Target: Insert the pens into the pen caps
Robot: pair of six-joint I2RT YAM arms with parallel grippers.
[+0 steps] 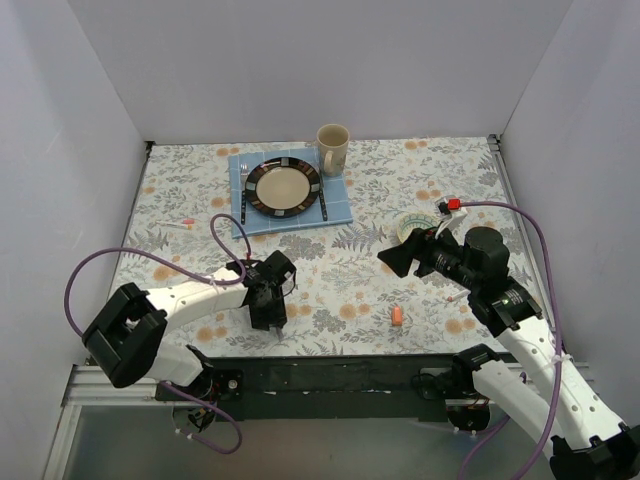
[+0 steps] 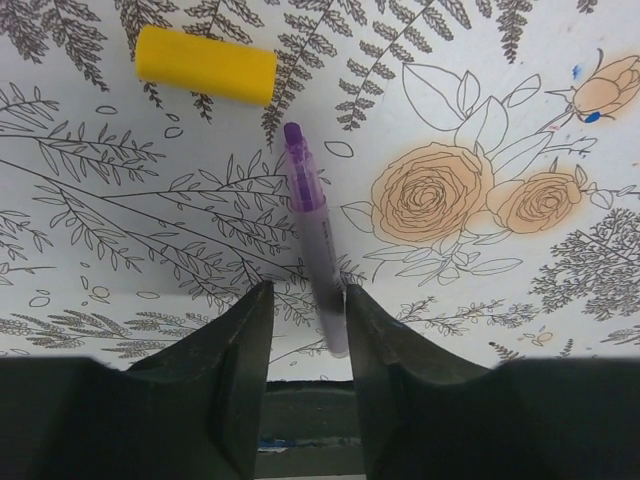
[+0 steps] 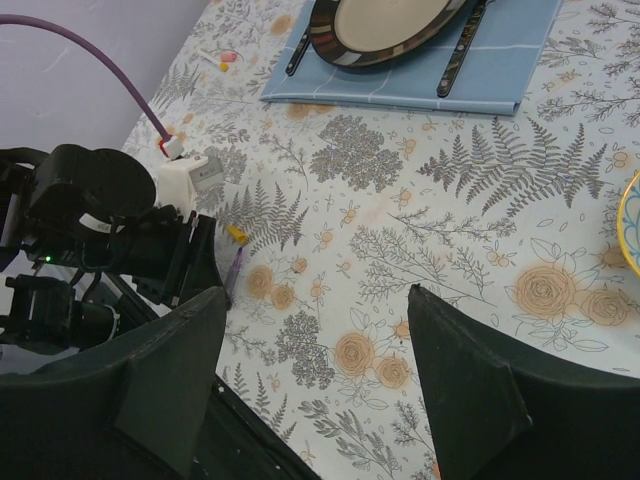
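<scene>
Straddling the rear end of the purple pen (image 2: 312, 220), the left hand (image 2: 308, 300) is low over the tabletop (image 1: 400, 180) with its jaws part-way open. One finger (image 2: 385, 350) touches the barrel and the other stands just off it with a narrow gap, so the pen is not clamped. The pen lies flat on the floral cloth, its purple tip pointing away from the hand. Just beyond that tip, apart from it, a yellow cap (image 2: 205, 65) lies on its side, crosswise to the pen.

The right hand (image 3: 315, 298) is raised above the right side of the tabletop, jaws spread wide and nothing between them.

An orange cap (image 1: 397, 316) lies near the front edge between the two arms, closer to the right one and well apart from the left hand. Another whitish pen (image 1: 181, 224) lies near the left wall, too small to tell its colour for certain.

At the far middle, a blue placemat (image 1: 340, 205) carries a dark-rimmed plate (image 1: 251, 190) with a fork (image 1: 241, 190) on its left and a knife (image 1: 323, 195) on its right. A beige mug (image 1: 333, 148) stands at the mat's far right corner.
</scene>
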